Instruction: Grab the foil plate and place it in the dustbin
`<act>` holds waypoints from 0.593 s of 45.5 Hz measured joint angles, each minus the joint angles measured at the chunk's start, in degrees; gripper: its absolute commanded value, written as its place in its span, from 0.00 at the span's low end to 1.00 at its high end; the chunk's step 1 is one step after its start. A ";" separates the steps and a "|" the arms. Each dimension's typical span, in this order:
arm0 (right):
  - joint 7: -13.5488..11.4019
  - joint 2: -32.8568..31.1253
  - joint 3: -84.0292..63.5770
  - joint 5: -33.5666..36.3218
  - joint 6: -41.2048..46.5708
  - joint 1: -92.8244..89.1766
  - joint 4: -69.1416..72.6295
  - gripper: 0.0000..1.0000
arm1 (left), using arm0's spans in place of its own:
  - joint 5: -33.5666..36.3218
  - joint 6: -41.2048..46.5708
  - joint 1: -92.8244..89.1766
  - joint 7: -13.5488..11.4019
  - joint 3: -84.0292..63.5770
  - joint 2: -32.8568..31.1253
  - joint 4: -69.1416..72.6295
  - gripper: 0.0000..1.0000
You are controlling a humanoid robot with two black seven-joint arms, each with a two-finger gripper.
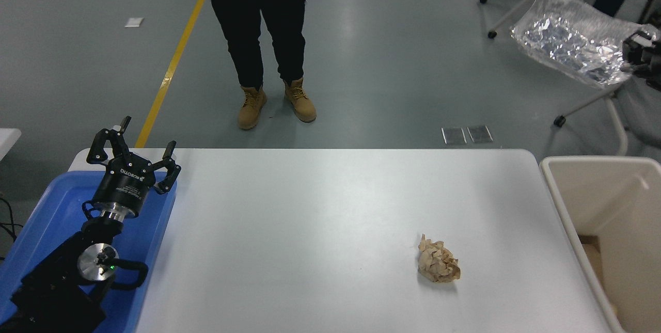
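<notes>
Even overhead light is flooding the scene, laying a broad soft sheen across the white table (330, 204) and pale streaks on the floor beyond its far edge. The paper ball (438, 266) on the table is casting only a faint shadow, while the foil plate (570, 38), high beyond the table's far right corner, is glinting and blurring slightly.

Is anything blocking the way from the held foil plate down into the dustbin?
Nothing visible does. The foil plate hangs from the right gripper near the open dustbin; the paper ball lies aside.

Crinkled silver foil plate (573, 38) held tilted high near cream dustbin (604, 204).
</notes>
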 measured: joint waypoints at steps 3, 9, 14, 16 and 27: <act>0.00 0.16 0.22 1.54 -0.20 -4.06 -4.17 0.00 | 0.00 -0.01 0.00 0.00 0.00 0.01 -0.01 0.98; -0.03 0.86 1.82 3.64 -1.79 -12.37 -11.41 0.00 | -0.02 -0.01 0.00 -0.01 0.00 0.00 -0.02 0.98; -0.04 1.54 4.75 4.56 -3.60 -18.67 -15.79 0.00 | -0.01 -0.01 0.00 -0.01 0.00 -0.02 -0.01 0.98; -0.07 1.89 6.18 4.83 -4.53 -21.34 -17.39 0.00 | -0.01 -0.02 0.00 -0.04 0.00 -0.02 -0.01 0.98; -0.04 4.06 12.35 5.58 -9.46 -33.13 -22.14 0.00 | -0.01 -0.07 0.00 -0.07 0.00 0.00 -0.02 0.98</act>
